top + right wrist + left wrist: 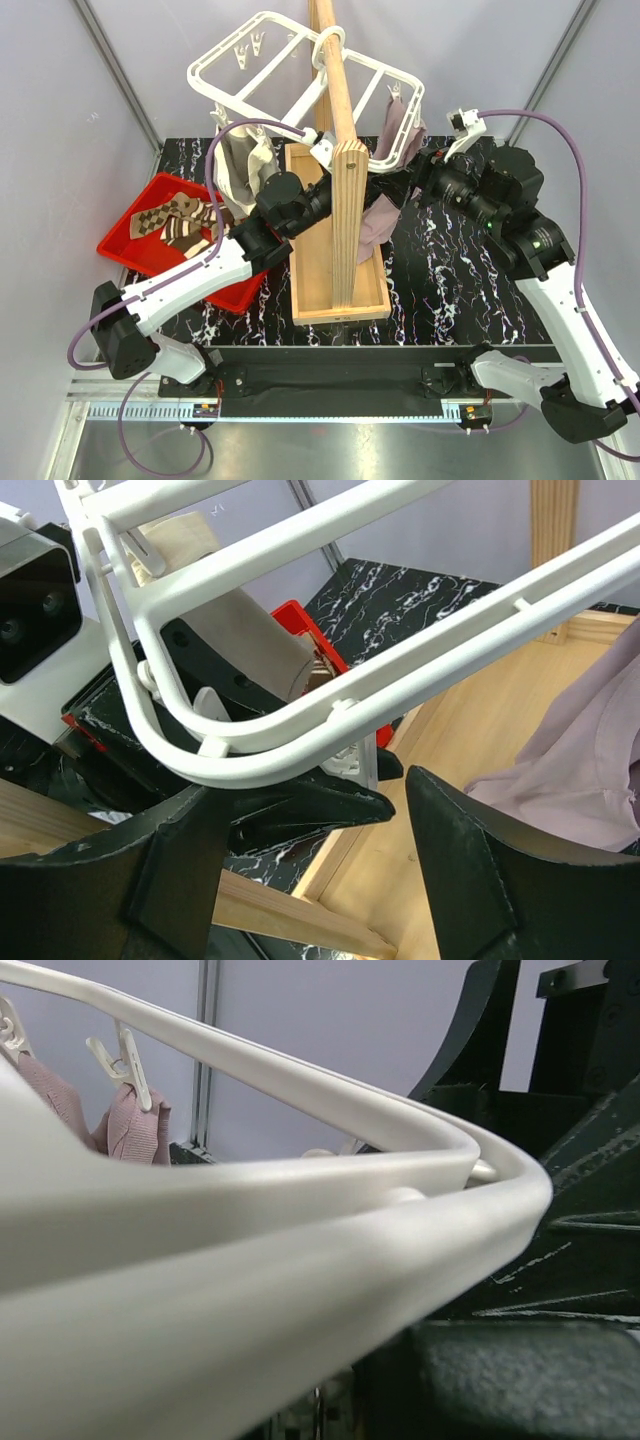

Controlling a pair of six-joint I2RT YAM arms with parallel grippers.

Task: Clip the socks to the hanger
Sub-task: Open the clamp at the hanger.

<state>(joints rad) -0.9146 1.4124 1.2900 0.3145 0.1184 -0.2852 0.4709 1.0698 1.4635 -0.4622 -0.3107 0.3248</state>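
Mauve sock (135, 1132) pegged, left wrist view

Place: a robot lab cell is showing here
Walls: plain pale panels (50, 120) are closing in the bench; metal struts (118, 72) are framing them
Bench: a black marbled table (440, 290) is carrying the left arm (190, 278) and right arm (570, 300), bolted at its near edge; purple cables (565, 135) are looping from them

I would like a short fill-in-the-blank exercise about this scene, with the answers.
The patterned socks lie in a ___ bin. The hanger hangs on a ___ pole. In the top view, the mauve sock hangs to the ___ of the pole.
Answers: red; wooden; right.
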